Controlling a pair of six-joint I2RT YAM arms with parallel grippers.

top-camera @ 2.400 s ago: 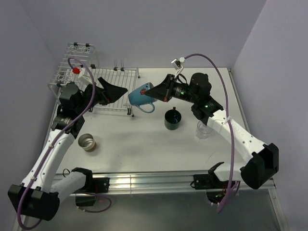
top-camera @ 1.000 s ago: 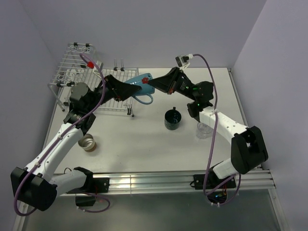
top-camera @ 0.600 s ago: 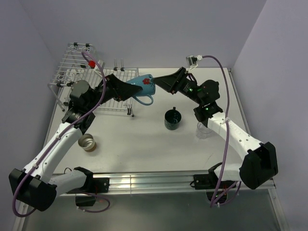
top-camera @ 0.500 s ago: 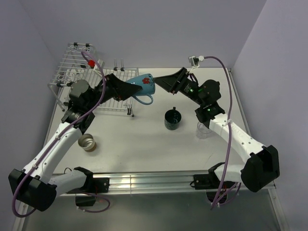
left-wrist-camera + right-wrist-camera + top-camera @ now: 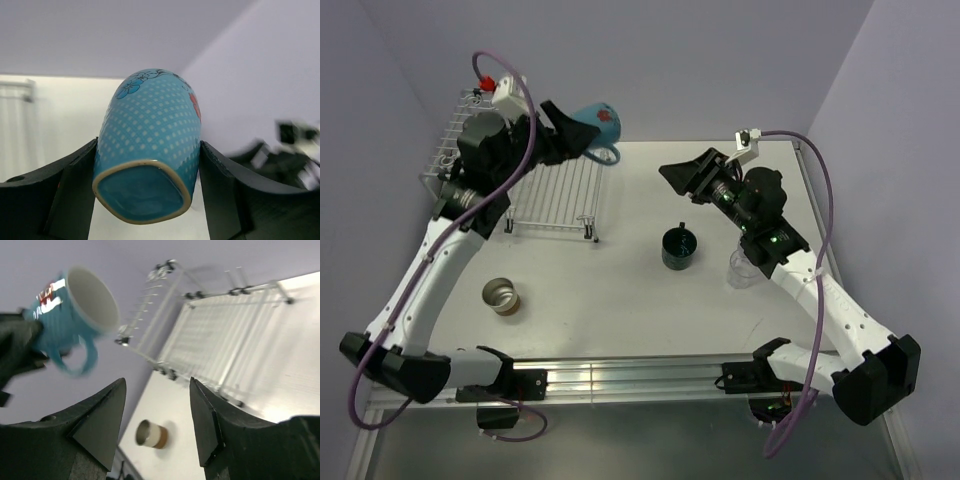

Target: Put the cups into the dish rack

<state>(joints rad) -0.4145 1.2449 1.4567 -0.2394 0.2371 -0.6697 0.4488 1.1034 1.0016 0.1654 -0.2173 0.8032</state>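
Observation:
A light-blue mug with white dots and a white inside hangs in the air over the far right corner of the white wire dish rack. My left gripper is shut on it. In the left wrist view the mug lies on its side, base toward the camera, between both fingers of that gripper. My right gripper stands open and empty right of the rack, apart from the mug. Through its open gripper I see the mug and the rack. A dark teal mug, a clear tumbler and a tan-brown cup rest on the table.
The tan-brown cup stands upright near the left front. The rack's taller basket part sits at the far left behind my left arm. Lavender walls close in the table at the back and both sides.
The right gripper opened, let go of the light-blue mug and drew back to the right. The left arm lifted the mug up and back over the rack's far edge.

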